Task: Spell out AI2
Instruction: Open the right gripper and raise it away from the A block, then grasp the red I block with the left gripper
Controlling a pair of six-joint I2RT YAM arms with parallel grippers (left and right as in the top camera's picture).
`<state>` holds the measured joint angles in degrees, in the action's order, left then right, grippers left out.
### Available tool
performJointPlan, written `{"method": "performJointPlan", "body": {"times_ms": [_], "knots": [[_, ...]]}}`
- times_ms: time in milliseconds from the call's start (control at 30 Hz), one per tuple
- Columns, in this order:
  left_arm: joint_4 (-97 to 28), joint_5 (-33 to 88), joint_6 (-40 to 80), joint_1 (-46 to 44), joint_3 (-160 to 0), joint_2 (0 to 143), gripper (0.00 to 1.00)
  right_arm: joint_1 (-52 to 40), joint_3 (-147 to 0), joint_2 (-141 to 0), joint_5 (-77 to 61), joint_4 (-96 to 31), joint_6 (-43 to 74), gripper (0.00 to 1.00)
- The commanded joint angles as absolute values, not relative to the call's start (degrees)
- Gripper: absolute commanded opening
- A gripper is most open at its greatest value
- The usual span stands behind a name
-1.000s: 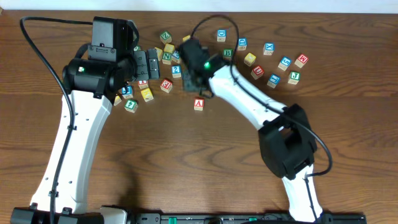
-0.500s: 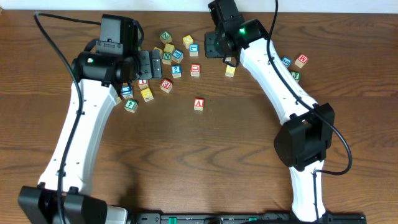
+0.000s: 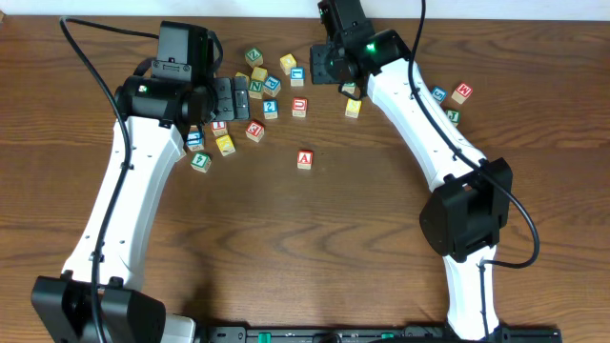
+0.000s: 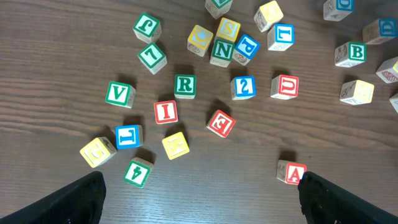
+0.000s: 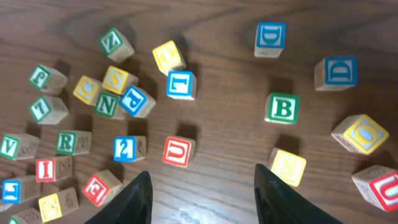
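The red A block (image 3: 304,159) stands alone on the wooden table, also at the lower right of the left wrist view (image 4: 291,172). The red I block (image 4: 165,112) and blue 2 block (image 4: 243,87) lie among the scattered blocks; both also show in the right wrist view, the I block (image 5: 45,168) and the 2 block (image 5: 125,148). My left gripper (image 3: 227,98) is open and empty above the block cluster, its fingers wide apart (image 4: 199,205). My right gripper (image 3: 329,67) is open and empty at the far side, over bare wood (image 5: 208,199) near the red U block.
Several other letter blocks lie at the far side: a red U (image 3: 299,107), a yellow S (image 3: 354,108), a green B (image 5: 283,108), a green R (image 4: 184,85), a green V (image 4: 119,94). More blocks sit at the far right (image 3: 462,92).
My right arm has swung from just behind the A block to the far side of the table, then held still. The A block has not moved. My left arm shifted slightly.
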<state>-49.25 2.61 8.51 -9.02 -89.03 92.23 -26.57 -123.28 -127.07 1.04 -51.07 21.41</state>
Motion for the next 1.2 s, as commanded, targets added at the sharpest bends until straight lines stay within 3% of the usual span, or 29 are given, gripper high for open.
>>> {"method": "performJointPlan", "body": {"times_ms": [0, 333, 700, 1167], "knots": [[-49.0, 1.9, 7.6, -8.9, -89.7, 92.5, 0.98, -25.1, -124.4, -127.1, 0.9, -52.2, 21.2, 0.48], [-47.9, 1.9, 7.9, -8.9, -89.7, 92.5, 0.98, -21.3, -124.4, -127.1, 0.5, -56.7, 21.8, 0.48], [-46.9, -0.4, 15.7, -8.0, -89.3, 97.0, 0.98, -22.1, -124.4, -127.1, -1.3, -56.4, 21.8, 0.50], [-47.9, -2.0, 17.0, 0.9, -89.3, 98.8, 0.98, -30.6, -124.4, -129.7, -6.7, -44.3, 23.4, 0.49]]}}
